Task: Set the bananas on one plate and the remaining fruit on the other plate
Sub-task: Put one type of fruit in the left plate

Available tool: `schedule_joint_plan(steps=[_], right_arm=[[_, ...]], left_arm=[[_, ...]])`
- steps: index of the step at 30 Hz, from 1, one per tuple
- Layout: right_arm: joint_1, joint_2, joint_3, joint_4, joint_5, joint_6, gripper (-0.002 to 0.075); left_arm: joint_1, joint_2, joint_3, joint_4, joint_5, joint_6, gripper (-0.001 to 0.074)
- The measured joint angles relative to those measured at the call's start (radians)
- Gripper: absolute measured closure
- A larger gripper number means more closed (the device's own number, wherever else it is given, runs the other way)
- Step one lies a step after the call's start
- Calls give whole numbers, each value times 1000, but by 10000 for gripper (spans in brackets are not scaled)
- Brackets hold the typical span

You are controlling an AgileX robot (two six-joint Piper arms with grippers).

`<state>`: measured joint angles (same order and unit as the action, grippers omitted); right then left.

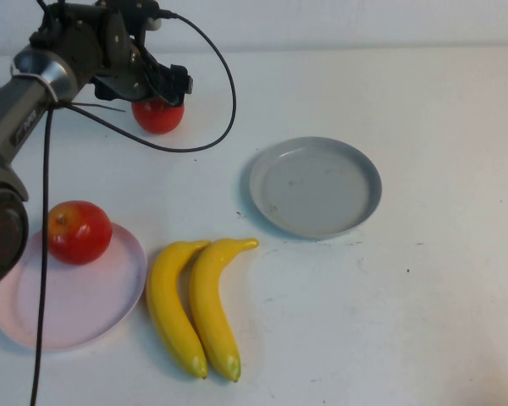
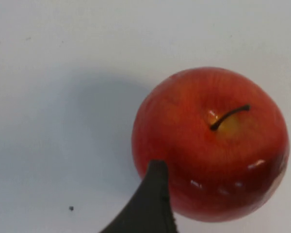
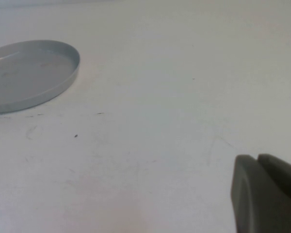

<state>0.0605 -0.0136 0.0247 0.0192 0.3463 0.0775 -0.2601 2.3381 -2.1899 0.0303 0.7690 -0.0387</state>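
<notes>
One red apple (image 1: 158, 116) rests on the table at the far left; it fills the left wrist view (image 2: 211, 143). My left gripper (image 1: 163, 91) hovers just above it, open, with one dark finger (image 2: 153, 201) beside the apple and the other out of frame. The second apple (image 1: 79, 231) sits on the pale pink plate (image 1: 76, 317) at the near left. Two yellow bananas (image 1: 195, 303) lie side by side on the table between the plates. The grey plate (image 1: 315, 186) is empty in the middle; it also shows in the right wrist view (image 3: 29, 73). My right gripper (image 3: 258, 162) is shut and empty, low over bare table.
A black cable (image 1: 224, 101) loops from the left arm over the table beside the far apple. The white table (image 1: 440, 279) stretches to the right of the grey plate.
</notes>
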Motion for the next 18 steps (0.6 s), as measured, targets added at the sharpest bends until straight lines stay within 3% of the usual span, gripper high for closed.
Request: schedule_joint_plan(steps=[18], right_arm=[[0, 0, 0, 0, 0, 0, 743]], left_arm=[[18, 63, 0, 32, -63, -18, 76]])
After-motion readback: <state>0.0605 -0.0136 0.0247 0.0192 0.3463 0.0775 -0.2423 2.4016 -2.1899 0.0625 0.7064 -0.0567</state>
